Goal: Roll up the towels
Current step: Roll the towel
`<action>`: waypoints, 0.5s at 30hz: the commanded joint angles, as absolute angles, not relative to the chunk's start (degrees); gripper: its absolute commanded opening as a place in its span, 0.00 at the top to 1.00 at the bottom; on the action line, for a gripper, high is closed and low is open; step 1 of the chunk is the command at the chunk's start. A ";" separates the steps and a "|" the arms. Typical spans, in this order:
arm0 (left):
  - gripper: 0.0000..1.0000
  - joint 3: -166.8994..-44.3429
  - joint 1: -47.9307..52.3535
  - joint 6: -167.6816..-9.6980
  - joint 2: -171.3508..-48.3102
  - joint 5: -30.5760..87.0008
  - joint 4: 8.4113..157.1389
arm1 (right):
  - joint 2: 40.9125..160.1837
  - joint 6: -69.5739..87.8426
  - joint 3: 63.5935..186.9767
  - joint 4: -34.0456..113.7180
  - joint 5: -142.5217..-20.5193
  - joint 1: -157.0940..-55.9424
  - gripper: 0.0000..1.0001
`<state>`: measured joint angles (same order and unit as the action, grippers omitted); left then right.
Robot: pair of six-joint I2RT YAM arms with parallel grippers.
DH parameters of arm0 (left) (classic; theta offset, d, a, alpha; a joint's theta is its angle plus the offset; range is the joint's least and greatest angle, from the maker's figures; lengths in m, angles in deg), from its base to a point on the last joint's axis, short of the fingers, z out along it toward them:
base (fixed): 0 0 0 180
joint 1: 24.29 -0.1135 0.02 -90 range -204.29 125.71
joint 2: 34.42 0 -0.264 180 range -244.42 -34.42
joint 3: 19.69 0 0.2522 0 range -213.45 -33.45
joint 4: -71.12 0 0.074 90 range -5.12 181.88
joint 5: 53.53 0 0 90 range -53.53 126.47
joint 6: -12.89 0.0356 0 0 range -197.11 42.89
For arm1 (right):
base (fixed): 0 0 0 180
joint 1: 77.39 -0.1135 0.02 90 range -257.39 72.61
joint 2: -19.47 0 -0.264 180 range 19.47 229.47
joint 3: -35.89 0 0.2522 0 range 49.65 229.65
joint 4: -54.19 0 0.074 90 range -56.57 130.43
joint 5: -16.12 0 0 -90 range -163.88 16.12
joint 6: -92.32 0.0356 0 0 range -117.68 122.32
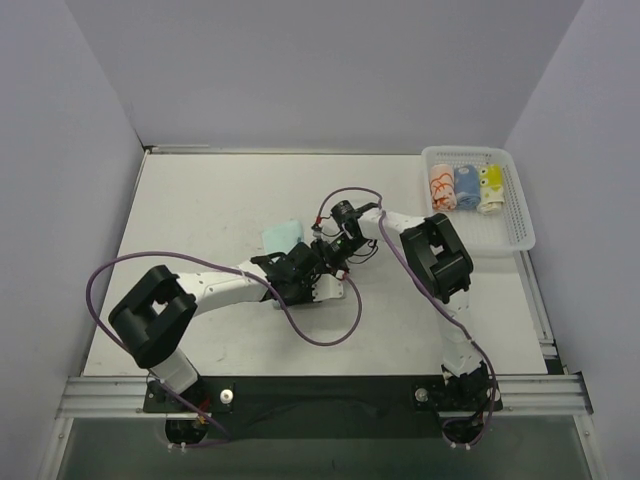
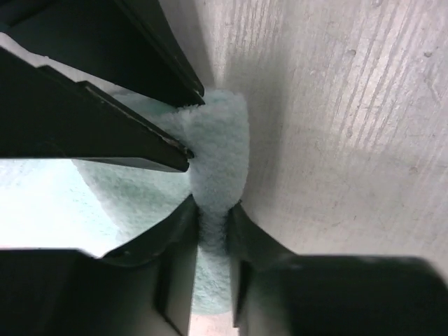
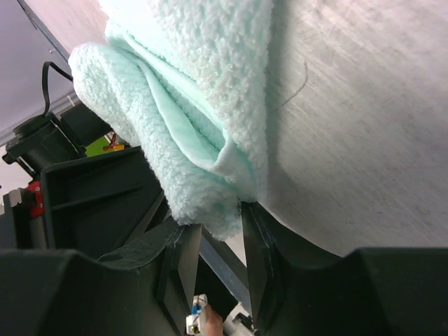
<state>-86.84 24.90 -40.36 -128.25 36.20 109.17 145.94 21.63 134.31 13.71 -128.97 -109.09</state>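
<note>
Three towels are already lying rolled in the white slotted basket (image 1: pixel 490 236) at the far right corner of the table (image 1: pixel 210 195): a white-and-orange towel (image 1: pixel 441 187), a blue towel (image 1: pixel 466 186) and a yellow towel (image 1: pixel 490 188), side by side and touching. To my eye, this part of the work is finished.

The mint-green towel (image 1: pixel 282 236) is the one in hand now. It is lying near the middle of the table, a little toward the far edge, and well apart from the basket. Both arms are meeting at its near right corner.

In the left wrist view, the left gripper (image 2: pixel 212 218) is pinching a raised fold of this towel (image 2: pixel 222 150) between its two fingers, and the cloth is filling the narrow gap completely. In the right wrist view, the right gripper (image 3: pixel 217 227) is opening its fingers at the thick doubled end of the same towel (image 3: pixel 210 98). The layers there are turning over on themselves, and the rest of the cloth is spreading away on the table.

I am judging that the roll of this towel is only beginning. One edge is folded or curled, but most of the cloth is lying flat. What is left is to roll it to the end and, probably, to put it beside the others in the basket. I am not seeing any other unrolled towel on the table.
</note>
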 commanded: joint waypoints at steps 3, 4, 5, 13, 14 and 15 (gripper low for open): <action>0.83 -87.67 22.30 -38.44 -128.47 27.27 113.85 | 142.26 20.34 134.56 12.13 -130.75 -105.18 0.64; 0.86 -89.59 21.77 -38.00 -129.25 22.89 115.97 | 141.38 19.99 134.47 12.13 -130.48 -104.03 0.61; 0.90 -90.92 20.98 -37.13 -129.95 19.54 118.43 | 138.94 19.29 134.12 12.04 -130.13 -102.80 0.56; 0.95 -105.94 10.36 -29.66 -142.68 -0.86 142.69 | 123.11 3.24 131.66 7.65 -123.38 -90.41 0.36; 0.95 -109.70 9.47 -29.04 -144.10 -2.36 146.89 | 119.00 1.02 130.70 7.21 -122.06 -90.14 0.35; 0.94 -111.48 8.77 -28.08 -145.68 -5.25 148.93 | 116.70 -1.26 129.73 6.69 -120.74 -90.14 0.35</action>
<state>-106.05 11.00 -32.58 -142.17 7.00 135.14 126.49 8.76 131.73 12.05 -124.01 -89.16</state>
